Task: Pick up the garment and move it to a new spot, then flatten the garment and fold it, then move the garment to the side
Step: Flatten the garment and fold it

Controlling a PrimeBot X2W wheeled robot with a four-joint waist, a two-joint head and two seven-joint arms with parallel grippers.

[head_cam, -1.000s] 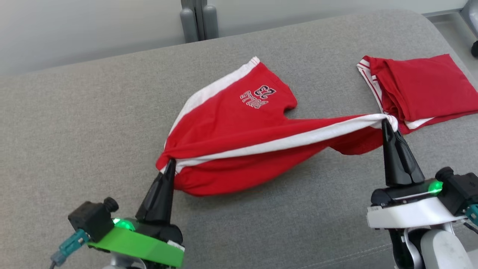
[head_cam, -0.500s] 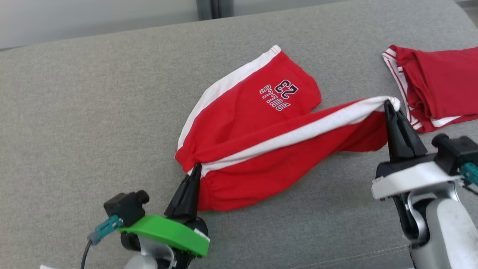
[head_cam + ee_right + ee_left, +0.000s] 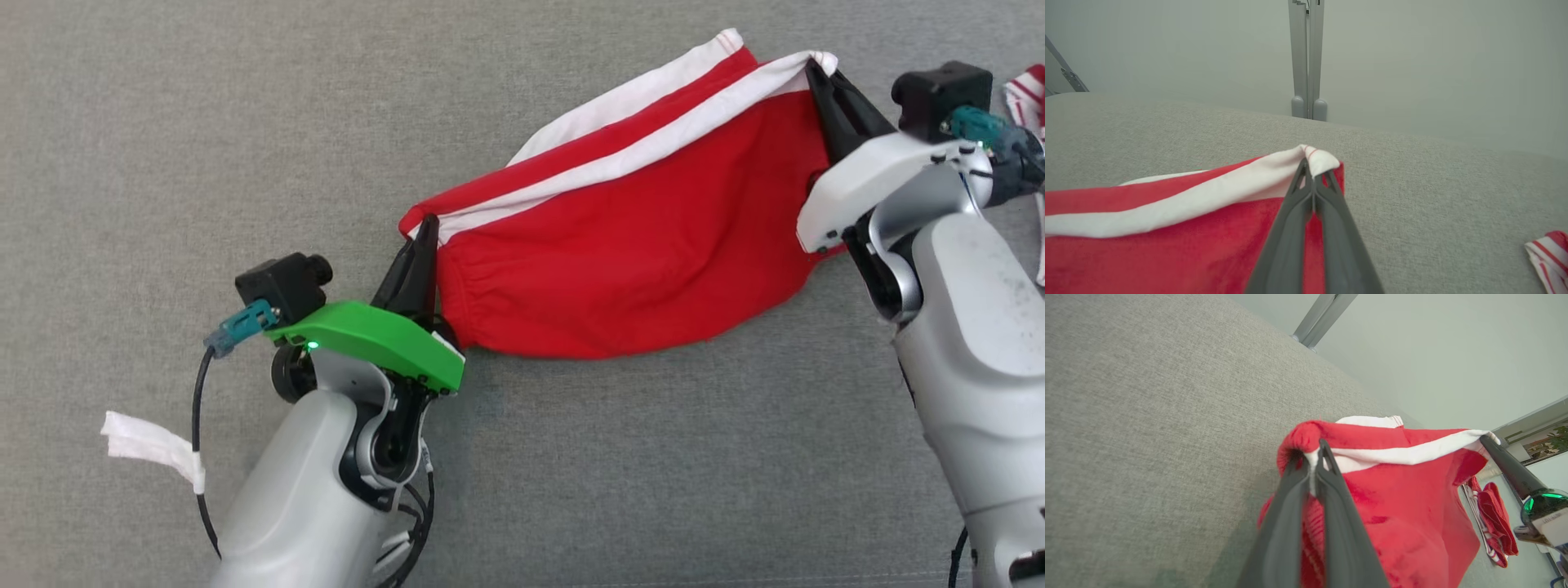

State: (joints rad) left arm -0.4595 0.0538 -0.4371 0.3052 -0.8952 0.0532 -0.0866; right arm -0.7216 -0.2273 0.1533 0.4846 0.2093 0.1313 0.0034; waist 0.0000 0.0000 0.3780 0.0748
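Now my left fingers (image 3: pixel 423 238) were pinched shut on 1 bunched corner of the red garment (image 3: pixel 637 269). My right fingers (image 3: pixel 819 82) were pinched shut on the white-striped corner opposite, so the cloth hung stretched between the 2 grips over the grey upholstered surface (image 3: pixel 245 122). Its lower belly sagged toward the fabric, though I could not tell whether it touched. I judged this to be the fold, bringing the held near half over the far half. To do it well I would hold both grips level and the top edge taut, then lower the held edge onto the far half so nothing folds under. Open grey surface lay to my left, and its far edge by the pale wall (image 3: pixel 1167 49) was well beyond the cloth. A second red garment (image 3: pixel 1027 94) lay near my right arm, so I would set down away from it.
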